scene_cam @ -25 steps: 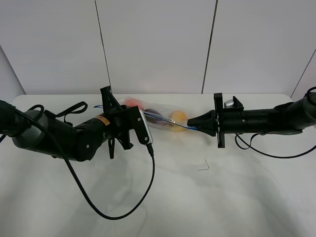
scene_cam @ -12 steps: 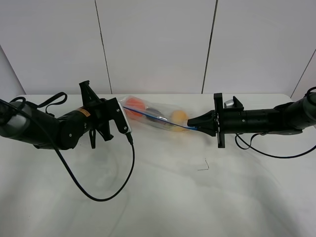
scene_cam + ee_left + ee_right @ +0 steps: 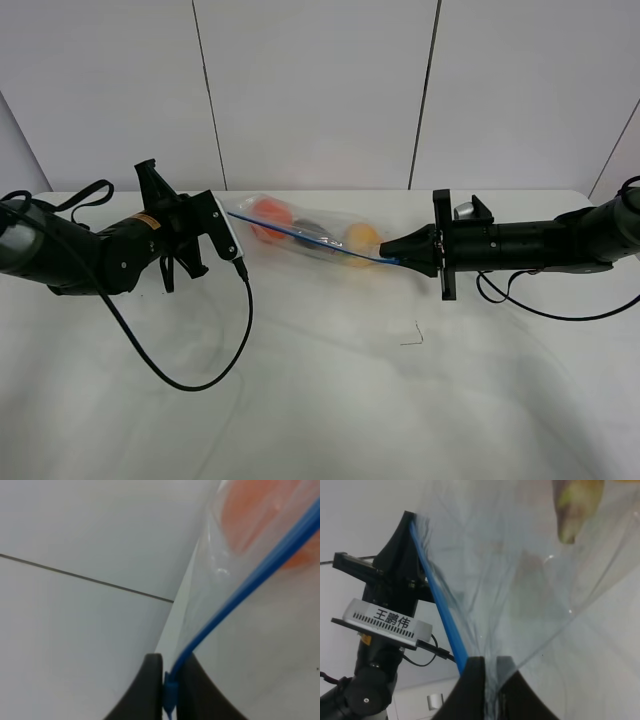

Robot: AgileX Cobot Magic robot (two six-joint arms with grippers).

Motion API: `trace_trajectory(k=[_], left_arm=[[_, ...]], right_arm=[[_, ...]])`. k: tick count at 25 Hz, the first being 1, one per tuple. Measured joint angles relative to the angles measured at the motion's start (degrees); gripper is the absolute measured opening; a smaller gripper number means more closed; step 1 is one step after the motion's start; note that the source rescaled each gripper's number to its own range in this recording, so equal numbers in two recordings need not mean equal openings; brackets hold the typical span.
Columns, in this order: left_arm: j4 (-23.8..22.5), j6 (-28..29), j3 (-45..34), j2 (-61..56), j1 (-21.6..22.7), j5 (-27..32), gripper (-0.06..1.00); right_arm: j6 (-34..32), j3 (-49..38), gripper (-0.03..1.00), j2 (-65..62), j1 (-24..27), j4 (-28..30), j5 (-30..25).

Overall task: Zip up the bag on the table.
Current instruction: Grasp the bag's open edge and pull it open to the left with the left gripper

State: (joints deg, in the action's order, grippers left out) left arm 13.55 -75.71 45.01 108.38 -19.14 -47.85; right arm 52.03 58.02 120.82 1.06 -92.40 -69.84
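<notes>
The clear bag (image 3: 318,228) hangs stretched just above the white table (image 3: 330,410) between my two grippers. An orange (image 3: 266,214), a dark eggplant (image 3: 312,234) and a yellow fruit (image 3: 362,237) show through it. Its blue zipper strip (image 3: 300,238) runs slantwise across it. My left gripper (image 3: 226,212) is at the bag's left end, shut on the zipper strip (image 3: 235,605), as the left wrist view shows (image 3: 169,690). My right gripper (image 3: 390,257) is shut on the bag's right end, with the plastic and strip pinched between its fingers (image 3: 487,680).
A black cable (image 3: 205,375) loops from the left arm over the near table. A small dark mark (image 3: 412,337) lies on the table below the right gripper. The white panelled wall (image 3: 320,90) stands right behind the table's far edge.
My left gripper has slid left along the blue zipper strip, from the bag's middle to its left end. The bag now shows in full. The right arm has not moved.
</notes>
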Motion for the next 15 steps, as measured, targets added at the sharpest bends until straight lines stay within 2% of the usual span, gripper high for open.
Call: trace_trajectory(k=[11,15], left_arm=[[0.21,0.06,0.00,0.00,0.10,0.00,0.00],[0.15,3.69,0.00,0.00,0.10,-1.90,0.02]], right_arm=[[0.00,0.00,0.00,0.00,0.00,0.43,0.07],[0.00,0.00,0.00,0.00,0.00,0.43,0.07]])
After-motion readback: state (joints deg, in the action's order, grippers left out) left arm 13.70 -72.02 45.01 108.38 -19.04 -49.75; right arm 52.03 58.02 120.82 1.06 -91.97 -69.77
